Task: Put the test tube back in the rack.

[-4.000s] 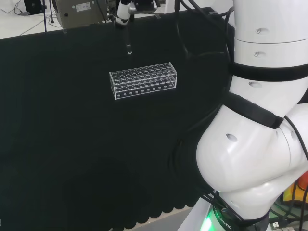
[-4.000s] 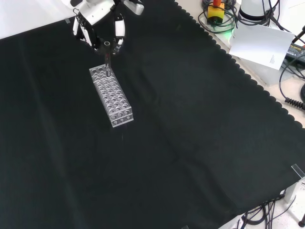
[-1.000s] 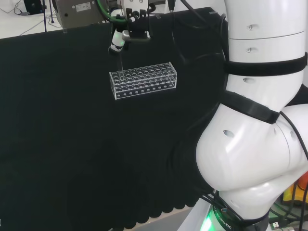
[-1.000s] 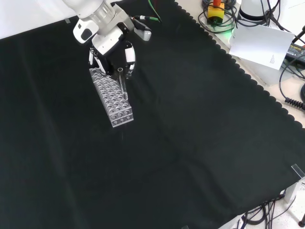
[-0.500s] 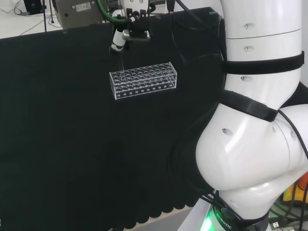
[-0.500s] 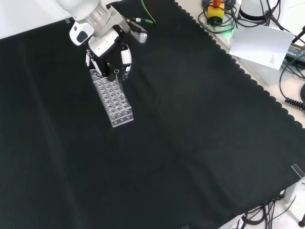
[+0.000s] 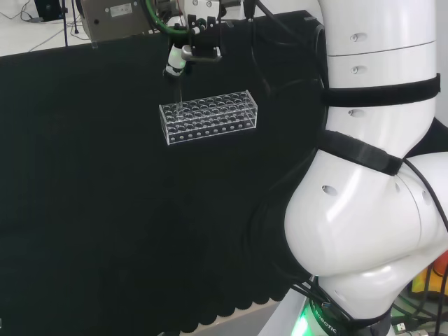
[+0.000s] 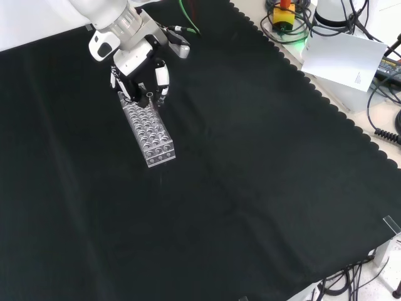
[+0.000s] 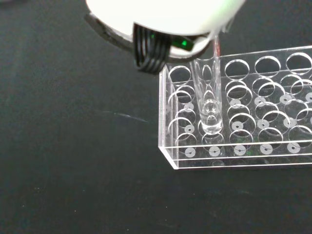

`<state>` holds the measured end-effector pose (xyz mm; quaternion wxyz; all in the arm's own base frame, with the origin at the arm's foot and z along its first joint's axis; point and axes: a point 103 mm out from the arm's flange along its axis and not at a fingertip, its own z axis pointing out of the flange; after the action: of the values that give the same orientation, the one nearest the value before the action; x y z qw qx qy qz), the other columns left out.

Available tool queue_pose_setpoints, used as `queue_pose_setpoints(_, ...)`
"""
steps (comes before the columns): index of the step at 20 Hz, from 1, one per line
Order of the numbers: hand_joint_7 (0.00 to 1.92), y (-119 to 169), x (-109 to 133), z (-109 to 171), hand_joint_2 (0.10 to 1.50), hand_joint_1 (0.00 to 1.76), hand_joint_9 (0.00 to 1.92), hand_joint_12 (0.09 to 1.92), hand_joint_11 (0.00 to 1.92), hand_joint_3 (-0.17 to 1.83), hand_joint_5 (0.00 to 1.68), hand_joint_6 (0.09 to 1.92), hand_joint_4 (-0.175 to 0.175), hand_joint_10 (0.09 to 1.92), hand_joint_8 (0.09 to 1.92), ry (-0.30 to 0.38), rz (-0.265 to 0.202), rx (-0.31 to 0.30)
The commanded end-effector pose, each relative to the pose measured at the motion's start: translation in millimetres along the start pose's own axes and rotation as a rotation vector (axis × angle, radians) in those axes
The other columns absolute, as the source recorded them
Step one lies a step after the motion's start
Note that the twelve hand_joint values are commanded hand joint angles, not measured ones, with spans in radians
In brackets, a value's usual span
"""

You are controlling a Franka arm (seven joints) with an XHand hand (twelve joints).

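Wrist view: hand (image 8: 139, 70) pinches the test tube (image 9: 208, 100) (upright), its tip just above the rack (image 9: 243, 122).

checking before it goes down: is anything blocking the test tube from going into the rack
Nothing visible is. The hand holds the test tube upright over the end of the clear rack. In the wrist view the holes around its rounded tip look empty, and no other tube or object lies between it and the rack.
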<state>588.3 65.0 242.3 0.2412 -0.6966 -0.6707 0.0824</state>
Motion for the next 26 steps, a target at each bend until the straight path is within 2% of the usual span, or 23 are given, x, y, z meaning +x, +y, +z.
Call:
queue_pose_setpoints(1, 1.44, 0.9, -7.5, 5.1, 0.62, 1.43, 1.47, 1.29, 0.72, 0.63, 1.35, 0.48, -0.175, 0.09, 0.63, 0.001, 0.006, 0.002)
queue_pose_setpoints(12, 1.44, -3.4, -15.7, 21.7, 0.62, 1.43, 1.47, 1.29, 0.72, 0.63, 1.35, 0.48, -0.175, 0.09, 0.63, 0.001, 0.000, 0.015)
queue_pose_setpoints(26, 1.44, 1.4, -3.1, 29.8, 0.62, 1.43, 1.47, 1.29, 0.72, 0.63, 1.35, 0.48, -0.175, 0.09, 0.63, -0.001, -0.024, 0.039)
